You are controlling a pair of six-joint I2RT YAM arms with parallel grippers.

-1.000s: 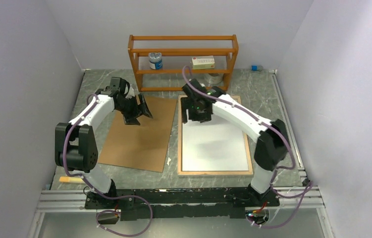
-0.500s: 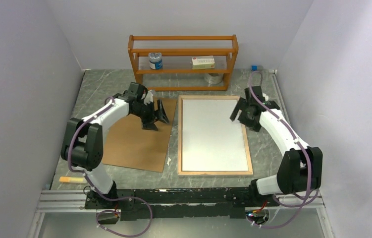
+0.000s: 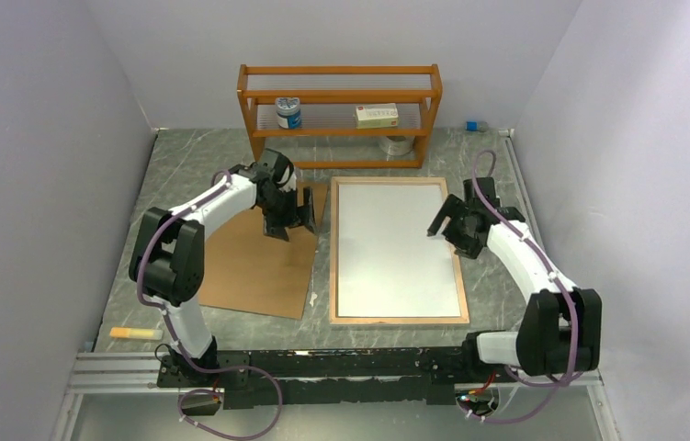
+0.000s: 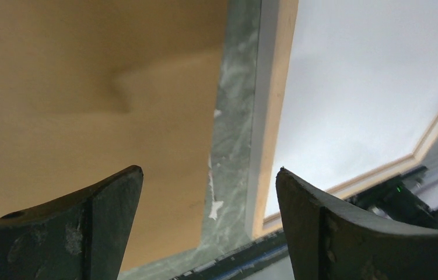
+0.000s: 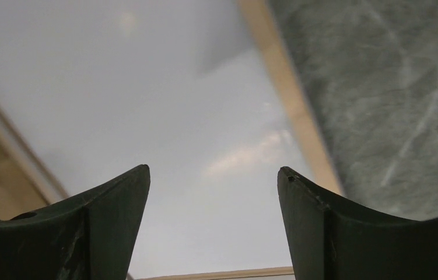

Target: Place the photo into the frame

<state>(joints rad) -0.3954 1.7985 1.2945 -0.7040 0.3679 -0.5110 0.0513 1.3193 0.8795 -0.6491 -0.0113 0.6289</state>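
From above, the frame [image 3: 399, 320] lies flat toward the right edge of the table [image 3: 185, 165], thin wood rim up. Your left hand [image 3: 297, 213] and right hand [image 3: 440, 220] hang open at its long sides, likely to catch both rims. Your left wrist view shows spread fingers [image 4: 105, 216] over the gap between the smooth brown board [image 4: 88, 87] and the rim, and your right wrist view shows them over the shiny white middle.

Narrow table strip [image 4: 237, 105] between backing board [image 3: 258, 266] and frame [image 3: 396, 320]; shelf rack [image 3: 341, 96] close behind both
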